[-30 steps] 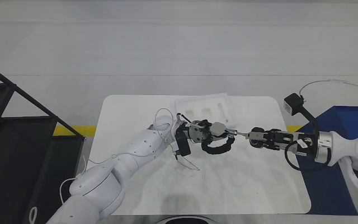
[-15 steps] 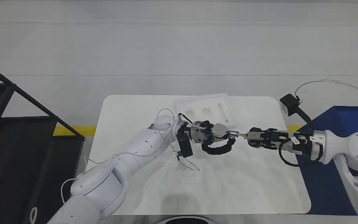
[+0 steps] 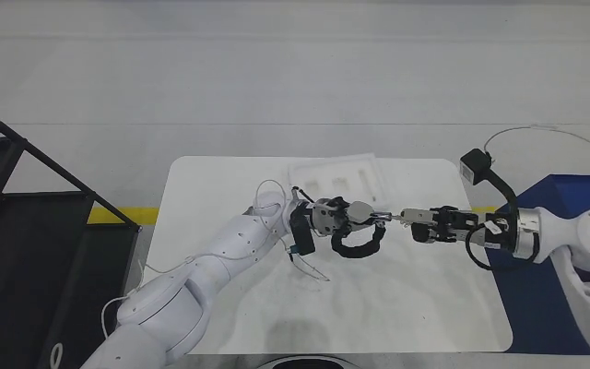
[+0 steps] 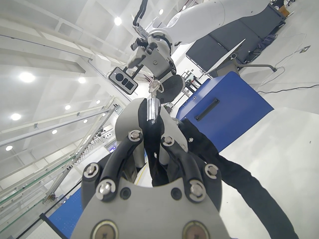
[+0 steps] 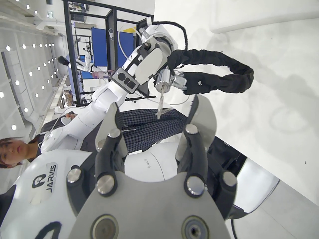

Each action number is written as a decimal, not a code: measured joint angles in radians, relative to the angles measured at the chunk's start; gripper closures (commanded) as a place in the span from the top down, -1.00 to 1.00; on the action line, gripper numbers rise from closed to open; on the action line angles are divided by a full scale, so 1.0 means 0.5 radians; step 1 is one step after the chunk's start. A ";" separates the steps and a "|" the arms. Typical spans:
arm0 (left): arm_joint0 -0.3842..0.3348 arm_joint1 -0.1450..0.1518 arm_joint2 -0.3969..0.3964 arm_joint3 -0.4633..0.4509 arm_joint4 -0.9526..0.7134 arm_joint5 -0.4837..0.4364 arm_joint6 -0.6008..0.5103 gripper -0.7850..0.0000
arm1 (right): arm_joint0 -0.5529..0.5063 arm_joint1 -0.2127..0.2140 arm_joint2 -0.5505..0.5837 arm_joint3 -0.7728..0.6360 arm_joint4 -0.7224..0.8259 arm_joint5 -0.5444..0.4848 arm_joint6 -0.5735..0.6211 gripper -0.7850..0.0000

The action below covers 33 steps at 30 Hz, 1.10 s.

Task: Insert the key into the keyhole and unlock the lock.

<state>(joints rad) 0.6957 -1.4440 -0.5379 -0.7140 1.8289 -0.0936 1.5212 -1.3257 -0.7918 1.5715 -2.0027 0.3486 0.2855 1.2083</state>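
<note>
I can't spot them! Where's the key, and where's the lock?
key (image 5: 160,100), right wrist view, on its blade.
lock (image 4: 152,109), left wrist view, on its shiny barrel.

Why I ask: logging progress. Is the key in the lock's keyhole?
Yes, the key stands with its blade in the keyhole of the lock.

The lock (image 5: 163,80) sits in the left gripper (image 4: 150,115) above the table (image 3: 415,304), with the key (image 5: 160,101) in it ending between the fingers of the right gripper (image 3: 410,218), and the tray (image 3: 313,175) just behind the left gripper.
</note>
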 measured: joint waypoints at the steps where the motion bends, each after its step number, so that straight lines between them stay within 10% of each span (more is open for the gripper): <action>1: 0.001 0.003 -0.003 -0.003 -0.002 -0.039 -0.012 -1.00 | 0.011 0.002 0.002 0.021 -0.022 -0.076 0.029 1.00; 11: 0.052 0.072 -0.073 -0.176 -0.064 -0.593 -0.195 -1.00 | 0.127 0.025 -0.068 0.148 -0.218 -0.885 0.455 1.00; 23: 0.198 0.205 -0.269 -0.309 0.014 -0.538 -0.381 -1.00 | 0.138 0.012 -0.175 0.340 -0.125 -0.935 0.283 1.00; 26: 0.210 0.233 -0.291 -0.310 0.058 -0.630 -0.437 -0.07 | 0.143 0.008 -0.193 0.372 -0.091 -0.967 0.244 1.00; 27: 0.210 0.246 -0.298 -0.310 0.080 -0.677 -0.461 1.00 | 0.143 0.007 -0.197 0.378 -0.085 -0.973 0.235 1.00; 33: 0.224 0.310 -0.363 -0.297 0.139 -0.828 -0.465 1.00 | 0.143 0.007 -0.196 0.378 -0.086 -0.973 0.236 1.00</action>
<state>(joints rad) 0.8076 -1.2892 -0.7195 -0.8626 1.8983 -0.5074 1.2888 -1.2541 -0.7882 1.4734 -1.8138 0.3058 -0.2009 1.3264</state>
